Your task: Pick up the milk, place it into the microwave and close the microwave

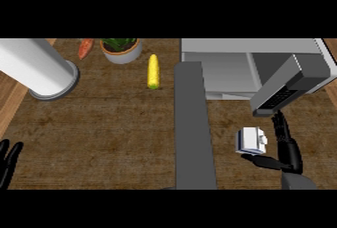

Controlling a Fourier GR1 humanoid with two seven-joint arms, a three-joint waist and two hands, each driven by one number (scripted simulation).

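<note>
A brown counter [99, 133] is filling the head view from above. Near the lower right, the right hand [280, 156] is coming up from the bottom edge, its thumb and fingers held open beside a small white milk carton [251, 140], which is sitting just left of the palm, in front of the microwave and outside it. The fingers are pointing up toward the microwave's front edge.

The grey microwave [230, 67] is standing at the top right with its cavity lying open. Its door [194, 129] is swinging out as a long dark grey slab, running down the middle of the view almost to the bottom edge, just left of the carton. A dark control panel [289, 87] is jutting out at the cavity's right side, just above the fingertips.

At the lower left edge, the left hand [9, 162] is resting, fingers straight and spread.

Left of the door, a wide bare stretch of counter is lying open. Along the far edge are standing a white cylinder [36, 67], a carrot [85, 48], a potted plant [120, 49] and a yellow corn cob [153, 71], well apart from both hands.
</note>
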